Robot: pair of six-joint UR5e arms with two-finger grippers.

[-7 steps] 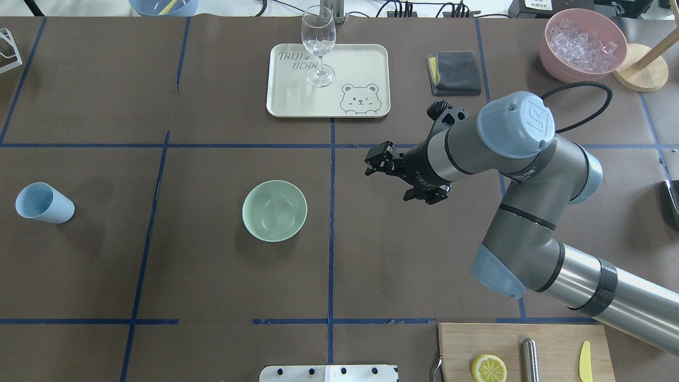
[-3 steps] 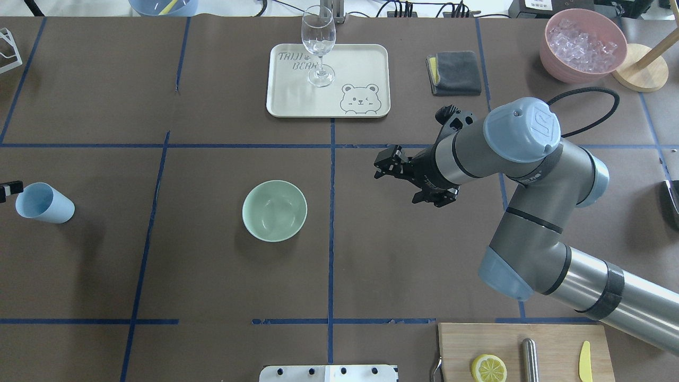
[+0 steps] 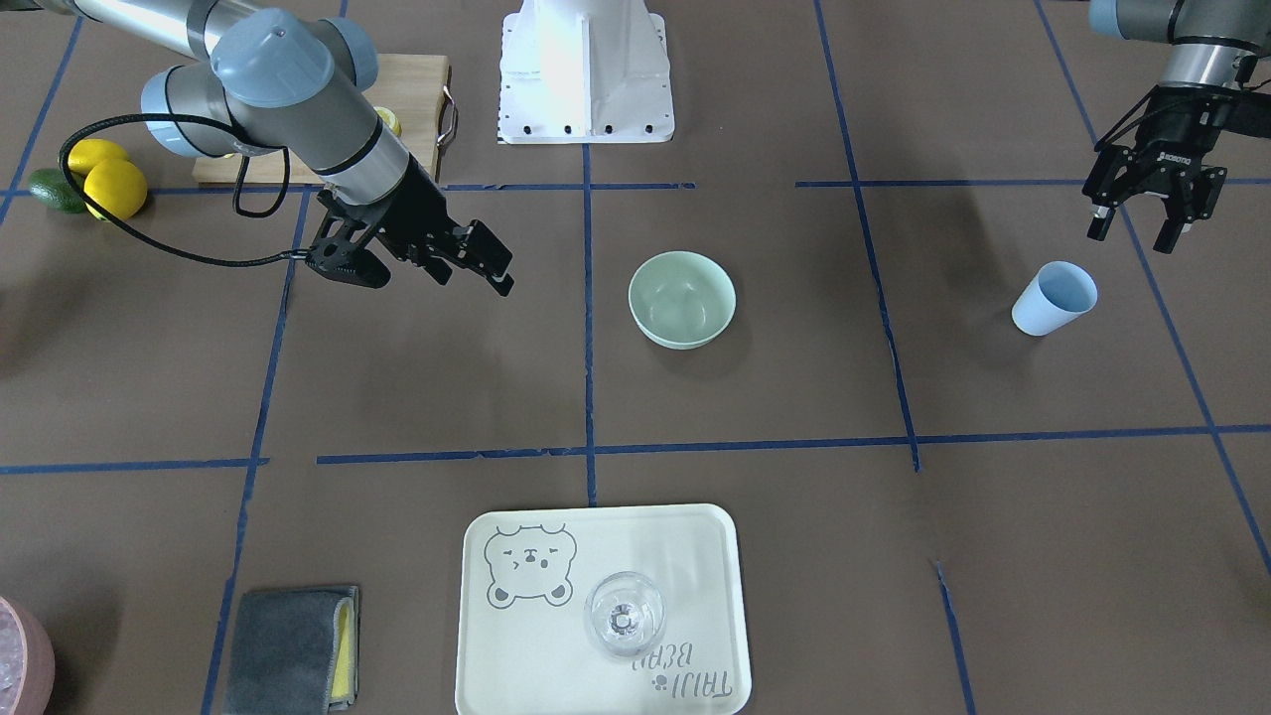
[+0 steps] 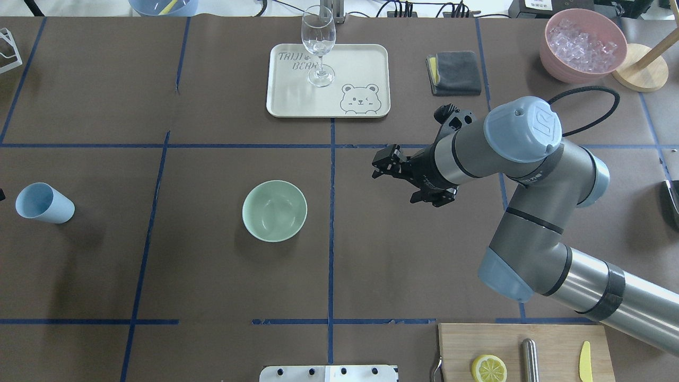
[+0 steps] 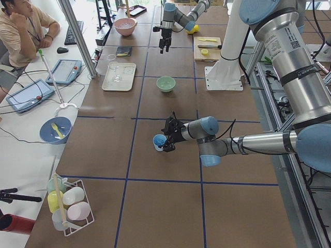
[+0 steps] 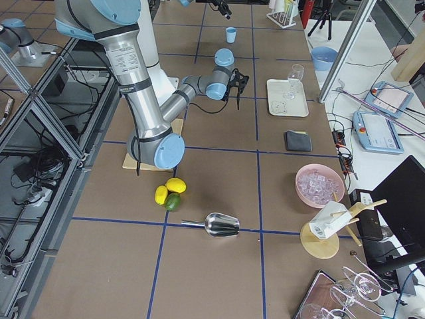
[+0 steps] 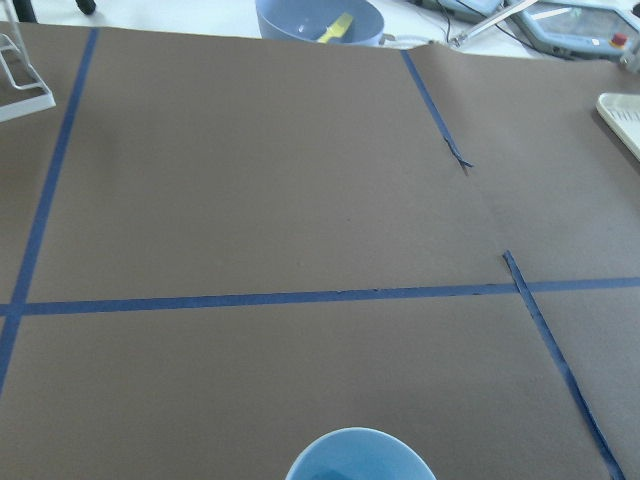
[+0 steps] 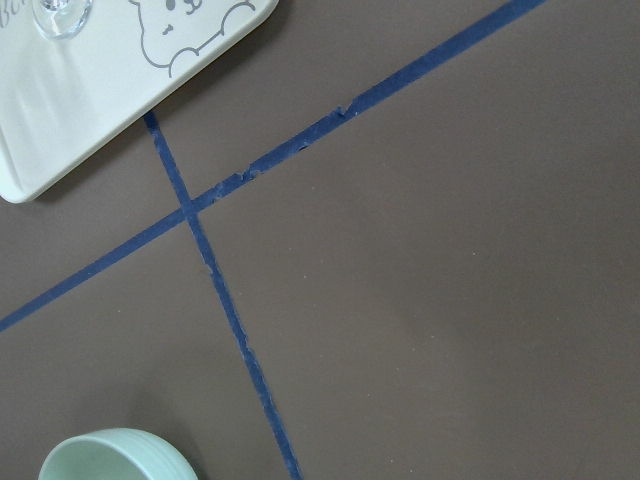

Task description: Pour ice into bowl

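The pale mint-green bowl [image 4: 275,210] [image 3: 682,298] stands upright near the table's middle and looks empty; its rim [image 8: 115,455] shows in the right wrist view. Ice [image 4: 583,42] lies in a pink container at the far right corner. A blue cup [image 4: 42,203] [image 3: 1055,298] [image 7: 360,455] stands at the left; I cannot tell its contents. My left gripper [image 3: 1130,235] hangs open just behind the cup, holding nothing. My right gripper [image 4: 406,181] [image 3: 472,278] hovers open and empty, to the right of the bowl.
A cream tray [image 4: 360,58] with a wine glass [image 4: 318,45] sits at the far middle, a grey cloth [image 4: 453,71] beside it. A cutting board [image 4: 522,339] with a lemon half is near the robot's base. A metal scoop [image 6: 219,224] and lemons [image 3: 99,179] lie on the right side.
My right gripper hardly moved, staying to the right of the bowl. The left gripper's tip showed briefly at the overhead view's left edge and slipped back out.
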